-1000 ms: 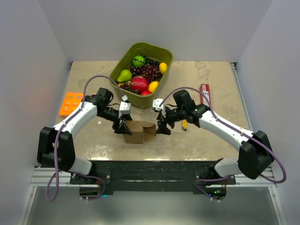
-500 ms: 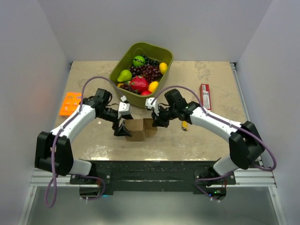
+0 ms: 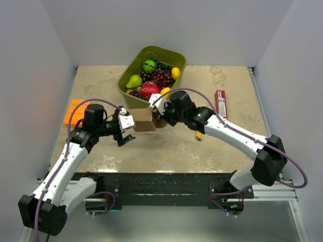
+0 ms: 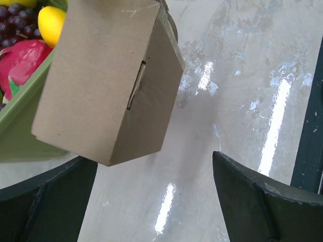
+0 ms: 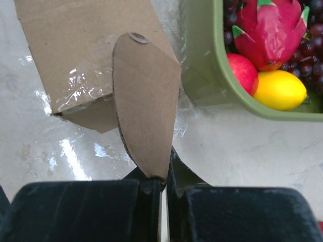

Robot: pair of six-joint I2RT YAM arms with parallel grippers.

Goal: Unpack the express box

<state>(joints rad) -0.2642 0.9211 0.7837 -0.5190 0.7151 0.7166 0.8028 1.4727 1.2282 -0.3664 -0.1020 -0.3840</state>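
Note:
The express box [image 3: 144, 121] is a small brown cardboard box, lifted just in front of the green fruit tub [image 3: 151, 48]. My right gripper [image 3: 160, 119] is shut on its rounded side flap [image 5: 146, 111], pinched between the fingertips [image 5: 164, 184]. The box body [image 5: 86, 50] hangs tilted beyond the flap, with clear tape on one edge. My left gripper [image 3: 128, 127] stands open to the left of the box and does not touch it. In the left wrist view the box [image 4: 106, 80] floats ahead of the spread fingers [image 4: 151, 159], with bare table between them.
The tub [image 5: 202, 65] holds a dragon fruit, grapes, a lemon, a pear and other fruit. A slim red packet [image 3: 220, 103] lies at the right, a small yellow object [image 3: 199, 134] under the right forearm, and an orange tray [image 3: 73, 111] at the left edge.
My right gripper closed on the box flap and carried the box back toward the tub. My left gripper opened wide, let go of the box and drew back to the left.

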